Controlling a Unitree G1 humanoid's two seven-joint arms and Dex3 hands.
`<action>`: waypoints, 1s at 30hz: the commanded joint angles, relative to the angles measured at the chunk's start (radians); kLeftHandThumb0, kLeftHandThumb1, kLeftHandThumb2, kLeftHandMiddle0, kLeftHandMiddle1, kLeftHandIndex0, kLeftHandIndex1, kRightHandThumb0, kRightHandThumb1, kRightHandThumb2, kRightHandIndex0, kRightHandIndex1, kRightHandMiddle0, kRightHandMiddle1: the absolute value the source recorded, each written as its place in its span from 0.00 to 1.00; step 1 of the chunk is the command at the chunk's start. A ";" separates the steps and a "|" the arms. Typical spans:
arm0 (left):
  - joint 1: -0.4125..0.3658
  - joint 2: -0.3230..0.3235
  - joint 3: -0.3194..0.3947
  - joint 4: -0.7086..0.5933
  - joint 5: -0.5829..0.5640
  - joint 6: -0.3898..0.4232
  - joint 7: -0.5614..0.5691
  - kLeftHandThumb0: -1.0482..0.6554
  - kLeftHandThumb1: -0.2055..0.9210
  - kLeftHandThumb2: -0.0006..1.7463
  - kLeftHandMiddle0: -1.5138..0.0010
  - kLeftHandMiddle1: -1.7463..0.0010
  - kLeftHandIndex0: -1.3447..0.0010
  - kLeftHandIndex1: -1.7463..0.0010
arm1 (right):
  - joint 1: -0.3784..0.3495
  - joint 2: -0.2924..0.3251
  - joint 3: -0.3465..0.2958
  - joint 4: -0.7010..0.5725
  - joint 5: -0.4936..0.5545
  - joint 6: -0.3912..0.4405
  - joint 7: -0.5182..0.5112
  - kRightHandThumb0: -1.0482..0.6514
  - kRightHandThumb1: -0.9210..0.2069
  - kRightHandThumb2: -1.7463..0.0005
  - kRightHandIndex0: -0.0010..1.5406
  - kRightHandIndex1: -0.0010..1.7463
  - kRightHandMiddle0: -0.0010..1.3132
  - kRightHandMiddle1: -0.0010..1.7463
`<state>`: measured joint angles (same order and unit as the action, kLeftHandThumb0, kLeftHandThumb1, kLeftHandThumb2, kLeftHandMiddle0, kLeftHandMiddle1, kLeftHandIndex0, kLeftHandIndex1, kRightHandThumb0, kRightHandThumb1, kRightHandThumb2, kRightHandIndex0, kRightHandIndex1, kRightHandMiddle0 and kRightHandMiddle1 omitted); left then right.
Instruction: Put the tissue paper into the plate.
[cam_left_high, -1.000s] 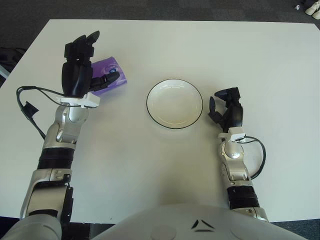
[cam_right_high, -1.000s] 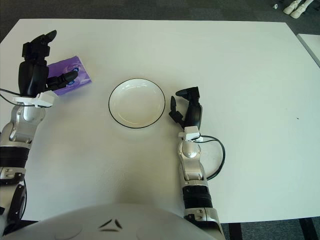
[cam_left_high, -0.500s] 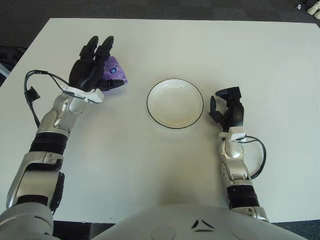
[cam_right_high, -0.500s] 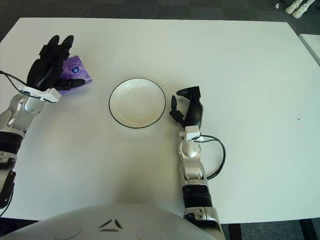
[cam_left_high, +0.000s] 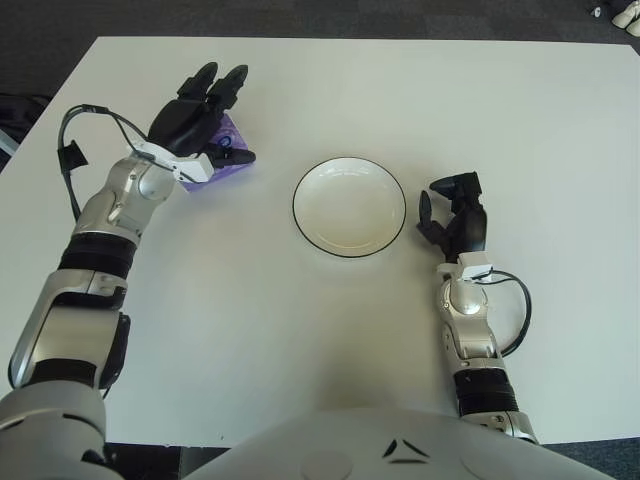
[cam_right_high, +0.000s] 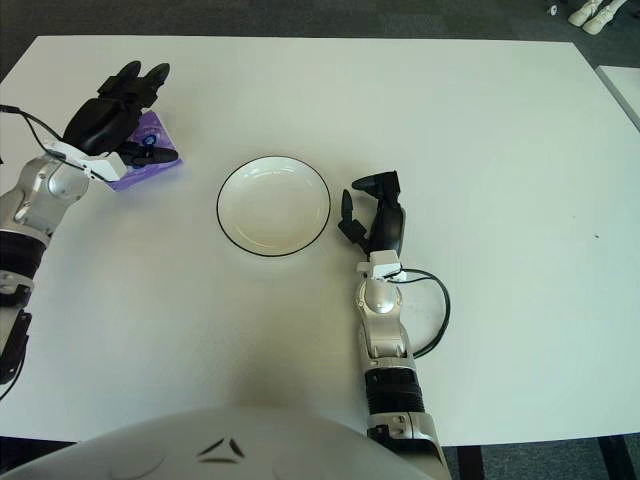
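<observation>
A purple tissue packet (cam_left_high: 224, 158) lies on the white table left of the plate, mostly covered by my left hand (cam_left_high: 205, 112). That hand hovers over the packet with its fingers stretched forward and its thumb along the packet's near edge; it is open and I cannot tell if it touches. The white plate with a black rim (cam_left_high: 349, 207) sits mid-table with nothing in it. My right hand (cam_left_high: 452, 215) shows just right of the plate, fingers loosely curled and holding nothing.
The white table (cam_left_high: 540, 130) stretches wide to the right and behind the plate. A black cable (cam_left_high: 78, 135) loops off my left forearm, and another (cam_left_high: 517, 310) off my right forearm. Dark floor borders the table's far edge.
My left hand has swung forward and to the right, flattening out over the tissue packet. The packet, the plate and my right hand have stayed in place.
</observation>
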<state>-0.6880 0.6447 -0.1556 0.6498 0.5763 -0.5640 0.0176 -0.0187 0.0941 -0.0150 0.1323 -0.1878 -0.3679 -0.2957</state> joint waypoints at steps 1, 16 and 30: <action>-0.045 -0.030 -0.026 0.141 -0.044 -0.032 -0.063 0.00 0.85 0.22 1.00 1.00 1.00 0.97 | 0.067 -0.001 -0.006 0.059 -0.001 0.049 -0.005 0.40 0.17 0.54 0.39 0.73 0.23 1.00; -0.186 -0.070 -0.055 0.387 -0.144 -0.043 -0.293 0.05 0.71 0.33 1.00 1.00 1.00 1.00 | 0.074 -0.002 -0.005 0.058 0.005 0.029 -0.002 0.40 0.16 0.55 0.39 0.74 0.23 1.00; -0.224 -0.127 -0.104 0.518 -0.150 0.053 -0.409 0.13 0.62 0.41 1.00 1.00 1.00 0.99 | 0.090 0.002 0.001 0.034 0.009 0.037 0.004 0.40 0.16 0.55 0.39 0.73 0.23 1.00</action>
<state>-0.9398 0.5445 -0.2260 1.1206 0.4091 -0.5596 -0.3281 -0.0044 0.0944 -0.0116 0.1214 -0.1848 -0.3723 -0.2944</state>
